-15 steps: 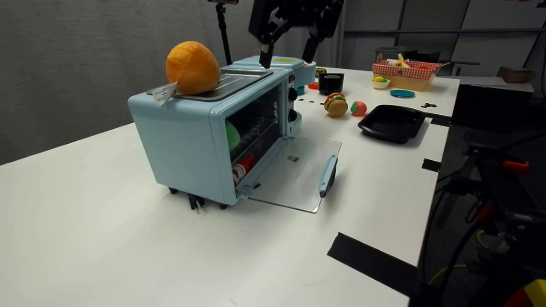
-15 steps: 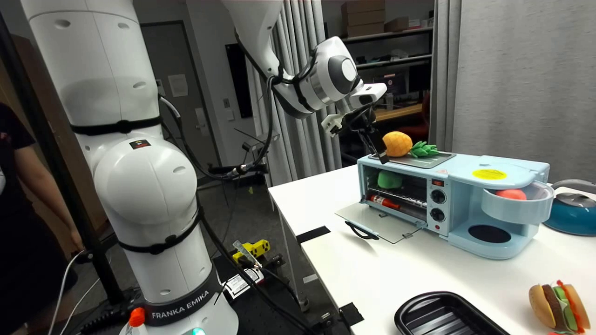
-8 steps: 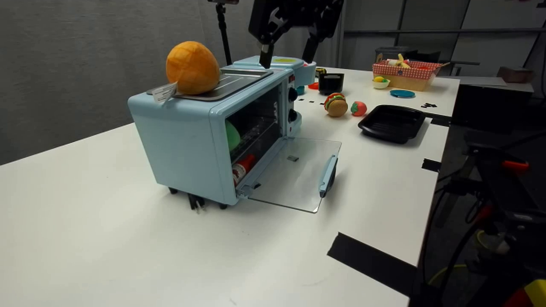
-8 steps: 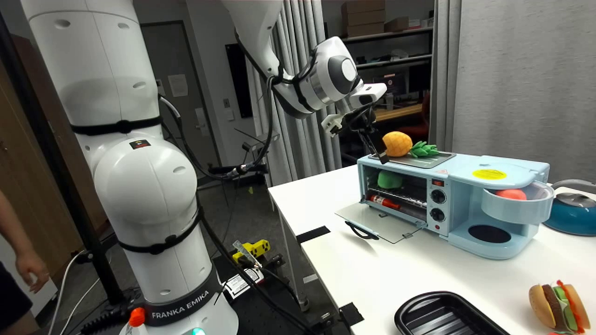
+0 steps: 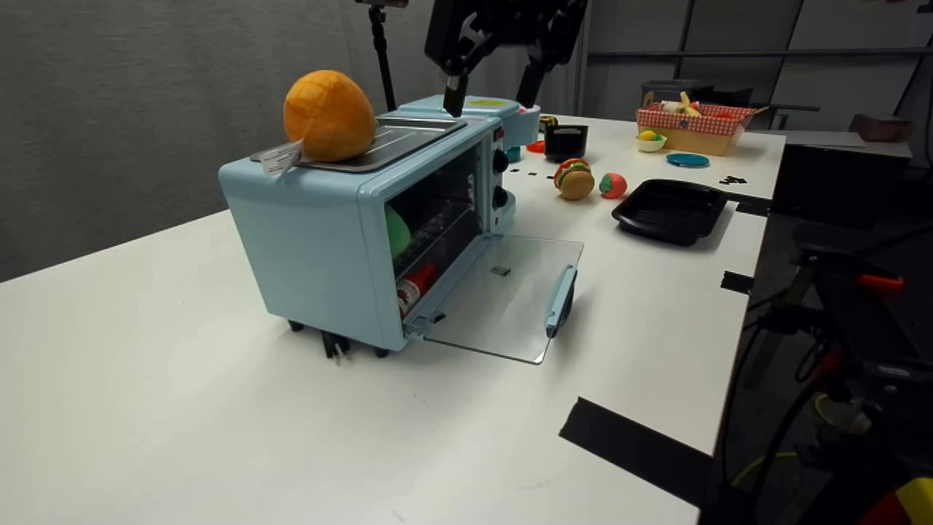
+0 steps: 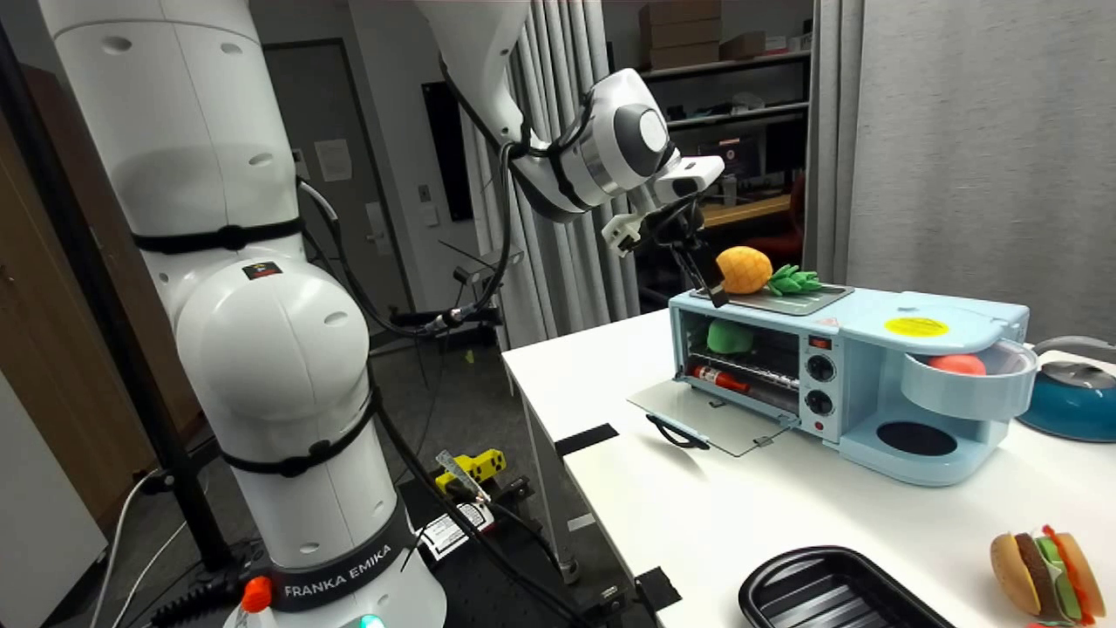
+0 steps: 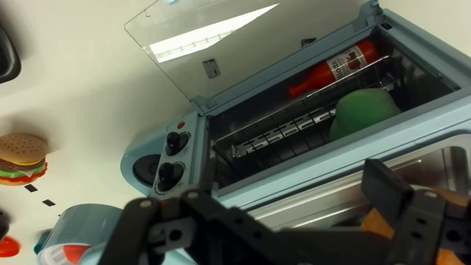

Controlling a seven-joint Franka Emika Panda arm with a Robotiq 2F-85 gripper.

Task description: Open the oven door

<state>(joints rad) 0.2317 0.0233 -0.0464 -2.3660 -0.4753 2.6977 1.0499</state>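
Note:
The light blue toaster oven (image 5: 310, 248) stands on the white table. Its oven door (image 5: 506, 299) is folded down, wide open, in both exterior views (image 6: 724, 417). The door handle (image 5: 560, 300) is at the outer edge of the glass, just above the table. The wrist view shows the clear door (image 7: 239, 60) swung out from the oven opening. My gripper (image 5: 491, 100) is open and empty, above the oven's top front edge and apart from the door. In the wrist view the fingers (image 7: 290, 173) are spread wide with nothing between them.
A plush pineapple (image 6: 744, 270) lies on the metal tray (image 5: 415, 138) on top of the oven, close to my gripper. A red bottle (image 7: 333, 68) and a green object (image 7: 364, 110) are inside. A black pan (image 5: 670, 211) and toy burger (image 5: 574, 181) are on the table.
My arm, gripper and the oven door have not visibly moved. A person at the left edge of an exterior view has moved out of sight.

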